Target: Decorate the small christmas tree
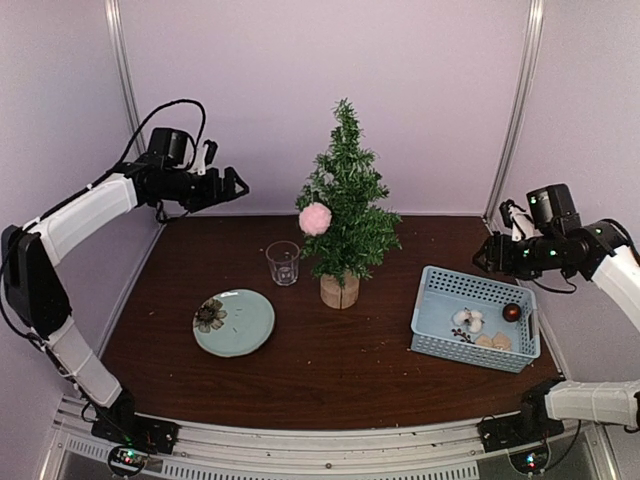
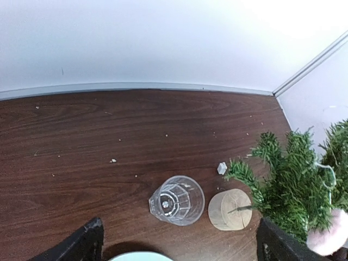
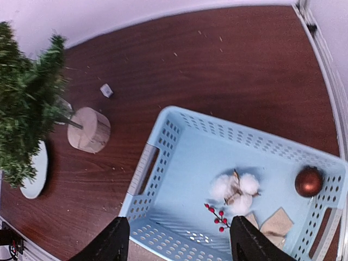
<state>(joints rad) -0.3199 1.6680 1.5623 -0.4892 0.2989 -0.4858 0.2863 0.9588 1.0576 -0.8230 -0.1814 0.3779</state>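
Note:
The small christmas tree (image 1: 347, 195) stands mid-table on its wooden stump (image 1: 339, 290), with a pink pom-pom (image 1: 315, 218) hanging on its left side. My left gripper (image 1: 238, 185) is raised to the tree's left, open and empty; in the left wrist view it (image 2: 179, 250) looks down on the stump (image 2: 230, 209), the branches (image 2: 296, 185) and the pom-pom (image 2: 329, 235). My right gripper (image 1: 482, 256) hovers open and empty over the blue basket (image 1: 430, 290). In the right wrist view its fingers (image 3: 109, 242) frame the basket's near wall (image 3: 163, 142).
The basket holds a cotton sprig (image 3: 236, 190), a red berry twig (image 3: 217, 216), a dark red ball (image 3: 309, 181) and burlap pieces (image 3: 277, 222). A drinking glass (image 1: 283, 262) stands left of the stump. A pale green plate (image 1: 233, 322) lies in front of the glass.

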